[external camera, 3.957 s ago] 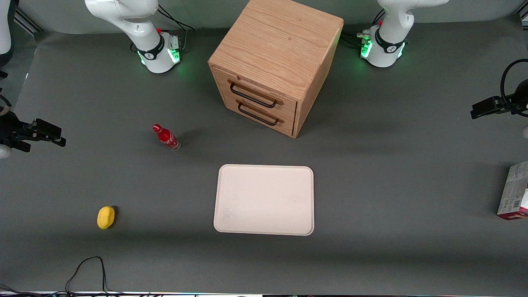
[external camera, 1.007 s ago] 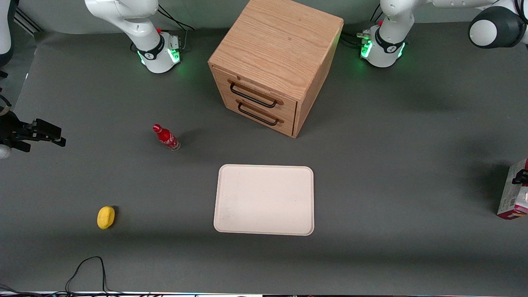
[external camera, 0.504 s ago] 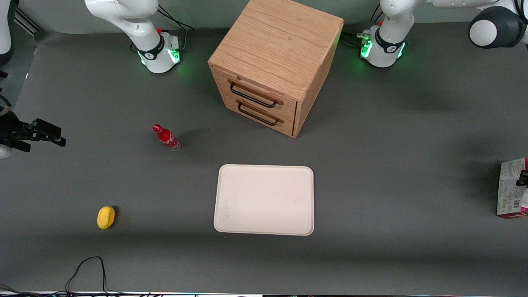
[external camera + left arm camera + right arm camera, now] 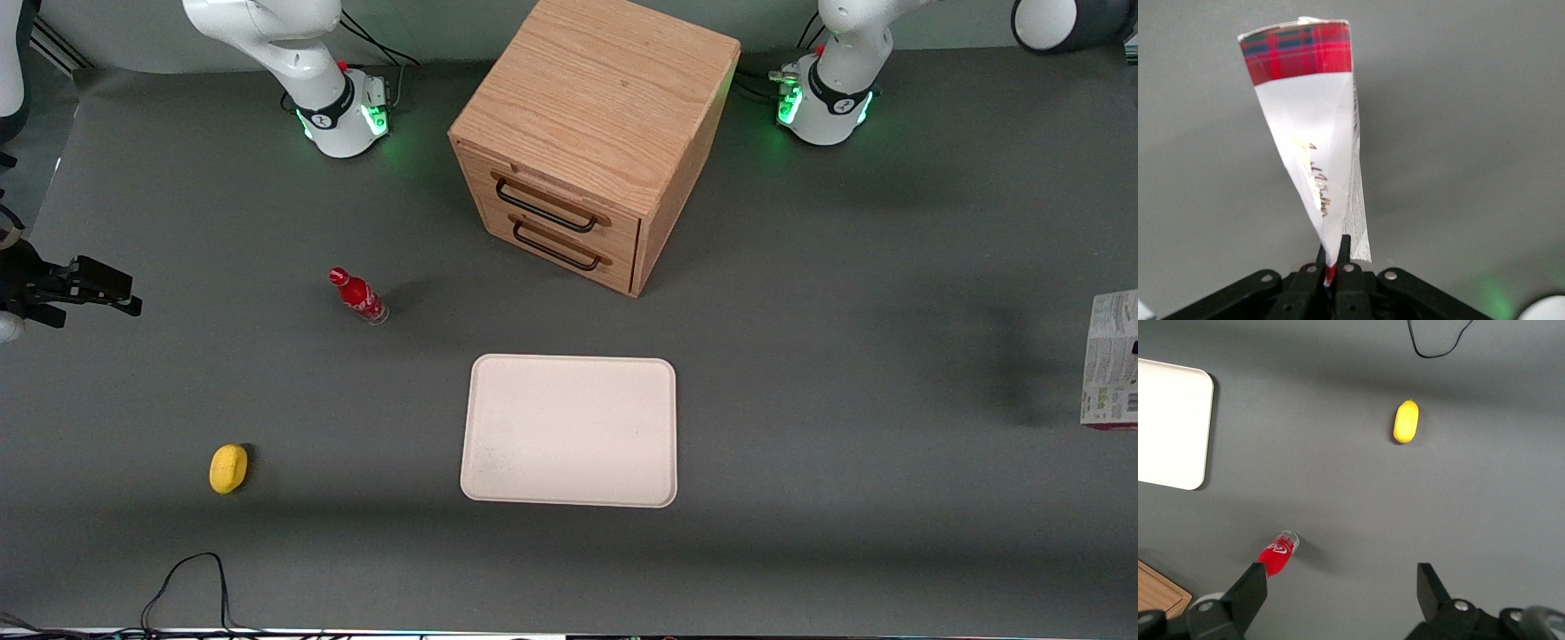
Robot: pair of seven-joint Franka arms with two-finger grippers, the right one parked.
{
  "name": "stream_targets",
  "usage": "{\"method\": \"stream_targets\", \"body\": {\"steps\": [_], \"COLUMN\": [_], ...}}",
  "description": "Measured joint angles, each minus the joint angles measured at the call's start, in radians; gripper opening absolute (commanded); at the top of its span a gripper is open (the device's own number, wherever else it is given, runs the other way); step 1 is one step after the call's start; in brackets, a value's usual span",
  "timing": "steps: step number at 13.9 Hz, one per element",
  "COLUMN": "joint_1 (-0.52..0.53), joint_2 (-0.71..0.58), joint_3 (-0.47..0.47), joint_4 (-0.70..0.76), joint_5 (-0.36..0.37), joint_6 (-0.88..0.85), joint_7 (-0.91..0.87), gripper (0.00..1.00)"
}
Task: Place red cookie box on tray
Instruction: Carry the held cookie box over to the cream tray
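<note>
The red cookie box [image 4: 1111,360] hangs in the air at the working arm's end of the table, its pale printed back panel facing the front camera. Its shadow lies on the mat beside it. In the left wrist view the box [image 4: 1315,133] shows a narrow white side with a red tartan end. My left gripper [image 4: 1332,257] is shut on the box's thin edge and holds it above the grey mat. The cream-white tray [image 4: 569,431] lies flat in the middle of the table, nearer the front camera than the cabinet, with nothing on it. It also shows in the right wrist view [image 4: 1171,427].
A wooden two-drawer cabinet [image 4: 591,133] stands farther from the front camera than the tray. A small red soda bottle [image 4: 357,296] and a yellow object [image 4: 228,468] sit toward the parked arm's end. A black cable [image 4: 187,578] lies near the front edge.
The gripper came down onto the box standing on the table and closed on it. The box has now risen off the mat and turned its pale back panel toward the front camera.
</note>
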Motion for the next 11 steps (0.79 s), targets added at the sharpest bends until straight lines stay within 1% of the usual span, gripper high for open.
{"method": "stream_targets", "body": {"steps": [3, 6, 8, 9, 11], "joint_1": [-0.040, -0.071, -0.082, -0.085, -0.091], "joint_2": [-0.190, -0.416, -0.543, -0.586, -0.619], "joint_3": [0.000, -0.001, -0.013, -0.028, -0.082], "joint_4": [-0.139, -0.358, -0.507, -0.559, -0.606], "joint_5": [0.002, 0.002, 0.002, 0.002, 0.001], "joint_6": [-0.044, -0.044, -0.017, -0.009, 0.007], "joint_7": [-0.090, -0.185, -0.243, -0.274, -0.351], "gripper": [0.00, 0.00, 0.00, 0.00, 0.00]}}
